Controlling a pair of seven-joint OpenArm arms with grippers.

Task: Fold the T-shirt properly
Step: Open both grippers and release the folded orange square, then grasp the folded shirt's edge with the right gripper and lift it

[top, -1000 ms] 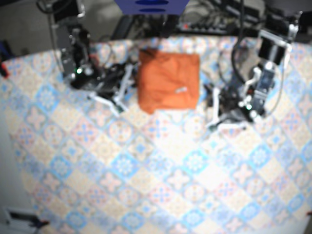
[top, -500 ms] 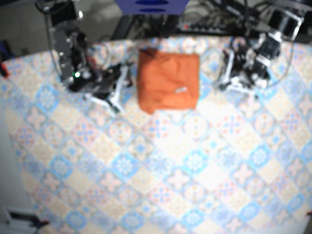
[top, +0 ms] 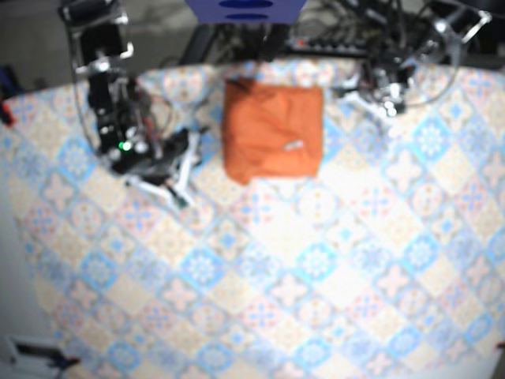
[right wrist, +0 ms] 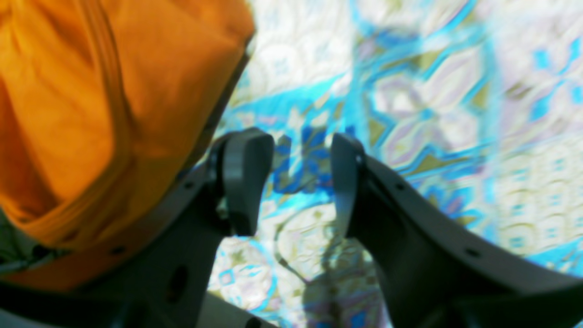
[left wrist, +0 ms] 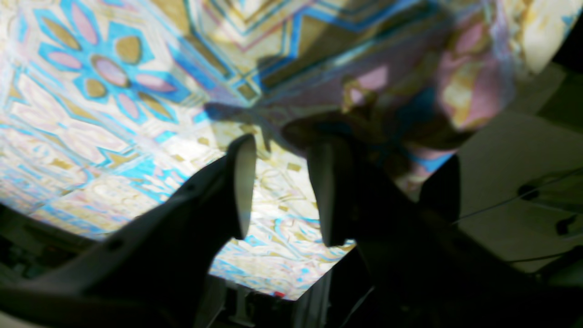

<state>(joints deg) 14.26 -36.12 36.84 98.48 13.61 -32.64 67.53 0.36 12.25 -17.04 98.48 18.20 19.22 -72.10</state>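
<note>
The orange T-shirt (top: 272, 132) lies folded into a rough square near the table's far edge in the base view. My right gripper (top: 185, 170) hovers to its left, open and holding nothing; its wrist view shows the T-shirt (right wrist: 86, 114) beside the left finger, with patterned cloth between the fingers of the gripper (right wrist: 291, 182). My left gripper (top: 359, 95) is raised at the far right corner, apart from the shirt. In its own view the left gripper (left wrist: 280, 187) stands open over the tablecloth and holds nothing.
A tablecloth (top: 300, 268) with blue, pink and yellow tile patterns covers the table. A blue object (top: 245, 9) and cables (top: 339, 35) sit beyond the far edge. The table's edge and floor (left wrist: 514, 182) show in the left wrist view.
My left arm has lifted and swung from beside the shirt's right edge up to the far right corner. My right arm has moved slightly toward the near edge. The shirt has not moved.
</note>
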